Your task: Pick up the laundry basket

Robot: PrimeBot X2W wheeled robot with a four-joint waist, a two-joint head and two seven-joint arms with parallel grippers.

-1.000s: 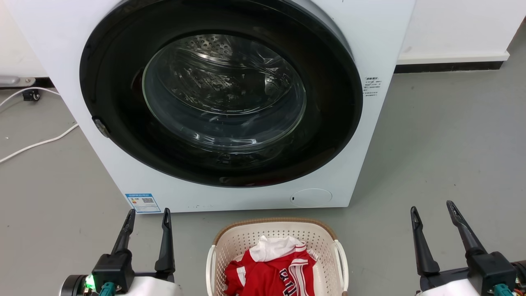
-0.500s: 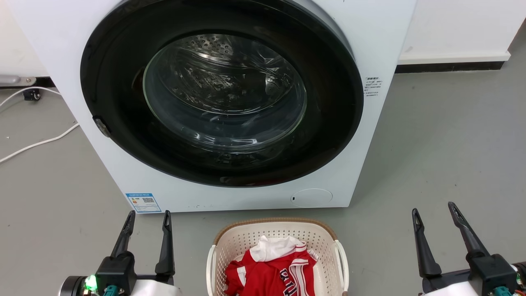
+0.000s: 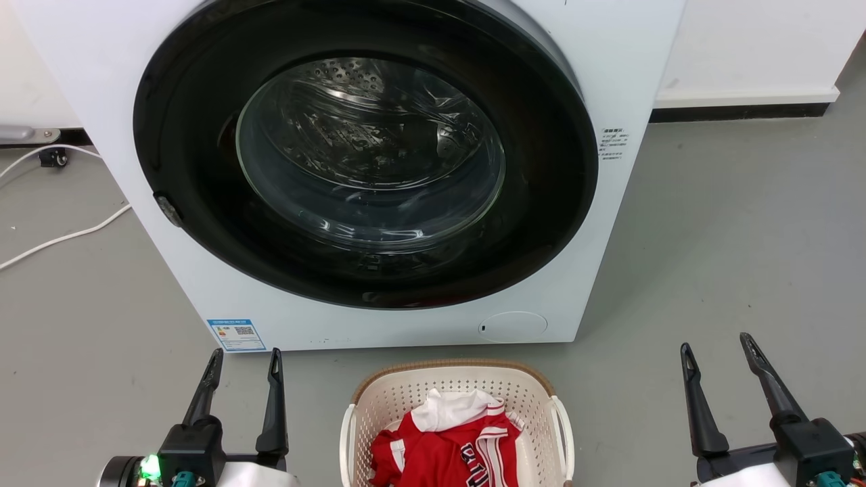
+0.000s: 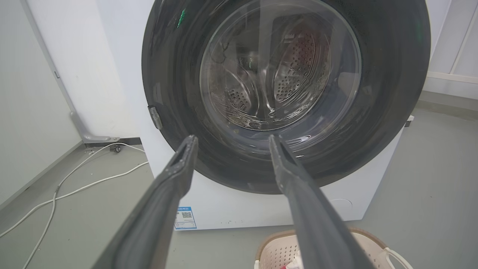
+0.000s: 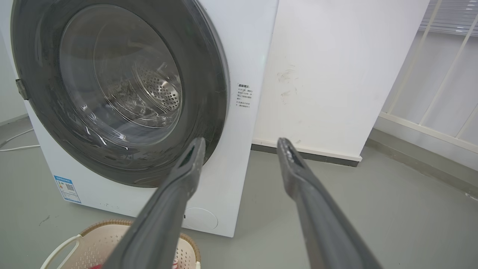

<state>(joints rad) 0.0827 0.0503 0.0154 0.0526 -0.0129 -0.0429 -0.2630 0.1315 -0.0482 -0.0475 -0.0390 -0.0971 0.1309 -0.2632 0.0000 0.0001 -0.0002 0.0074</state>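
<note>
Here, the left gripper (image 3: 245,353) and right gripper (image 3: 716,341) both hovered with fingers apart, empty, either side of the laundry basket (image 3: 450,366) and clear of it, on the floor before the washing machine (image 3: 622,81). Best bet: lower each to a white loop handle (image 3: 567,425), close evenly, lift level. The basket held a red-and-white jersey (image 3: 443,450).

The laundry basket (image 3: 399,399) is cream perforated plastic, matt, with a brown woven-look rim (image 3: 452,364); the red and white garment (image 3: 446,450) in it is soft cloth. The washing machine (image 3: 629,67) has a smooth white casing, a glossy dark door ring (image 3: 548,203) and clear, reflective glass (image 3: 369,155); its drum (image 4: 298,63) is shiny perforated metal. The floor (image 3: 731,237) is matt grey, smooth, faintly scuffed. Both the left gripper (image 3: 245,352) and right gripper (image 3: 716,341) have matt dark fingers (image 3: 273,406)
</note>
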